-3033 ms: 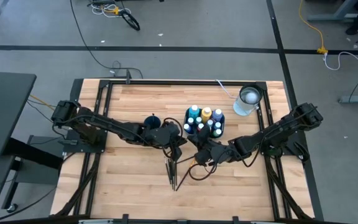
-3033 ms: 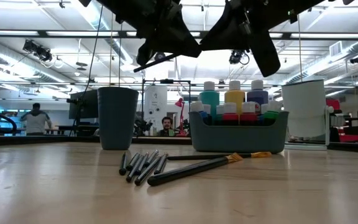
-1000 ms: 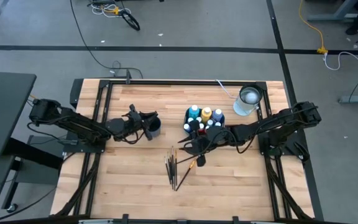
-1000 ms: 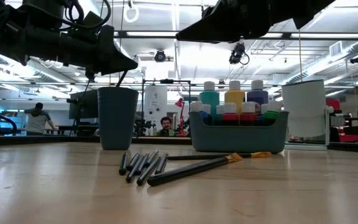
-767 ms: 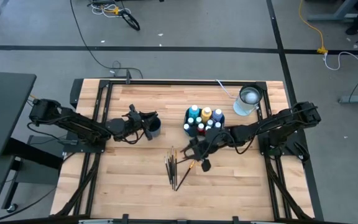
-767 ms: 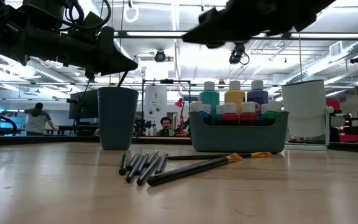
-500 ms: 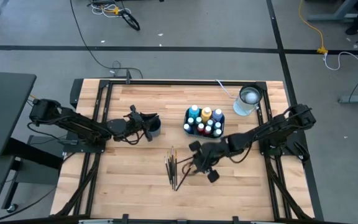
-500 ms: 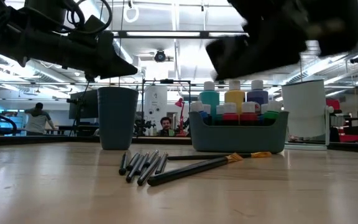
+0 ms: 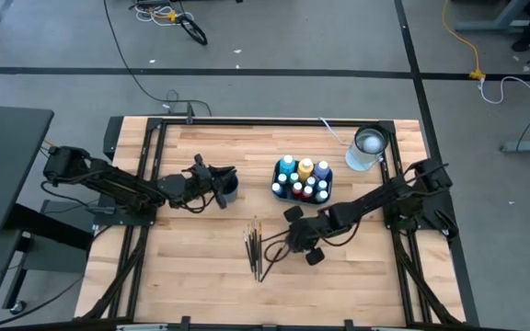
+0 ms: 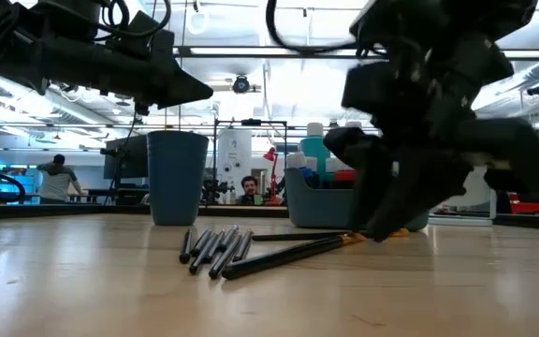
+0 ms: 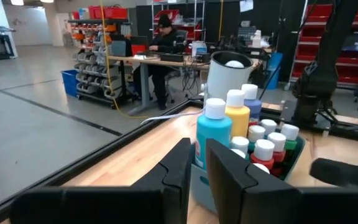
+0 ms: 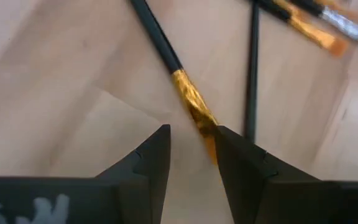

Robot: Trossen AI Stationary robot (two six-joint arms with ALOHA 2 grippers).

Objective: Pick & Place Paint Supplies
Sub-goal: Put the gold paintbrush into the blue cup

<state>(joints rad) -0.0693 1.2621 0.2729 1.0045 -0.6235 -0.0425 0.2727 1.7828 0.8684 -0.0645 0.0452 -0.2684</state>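
Note:
Several dark-handled paintbrushes (image 9: 256, 250) lie flat on the wood, also seen low in the low view (image 10: 215, 251). One brush (image 12: 166, 56) with a gold ferrule lies slantwise beside them. My right gripper (image 12: 191, 155) is open, tipped down close over the table (image 9: 293, 241), with a finger on each side of that brush's bristle end, and no touch shows. White-capped paint bottles stand in a grey-blue caddy (image 9: 304, 179). My left gripper (image 9: 217, 179) hovers at the dark blue cup (image 9: 229, 188), its fingers (image 11: 229, 177) a narrow gap apart, with nothing between them.
A white tin (image 9: 368, 147) stands at the table's far right. In the low view the cup (image 10: 177, 176) stands left of the caddy (image 10: 318, 201), which my right arm partly hides. Bare wood lies on the near side of the brushes. People show in the room behind.
My right gripper has swung from beside the caddy toward the near edge and dropped down, tipping its fingers downward until they straddle the gold-ferruled brush's tip. My left gripper moved left from the table's middle to the cup. The brushes and the bottles have not moved.

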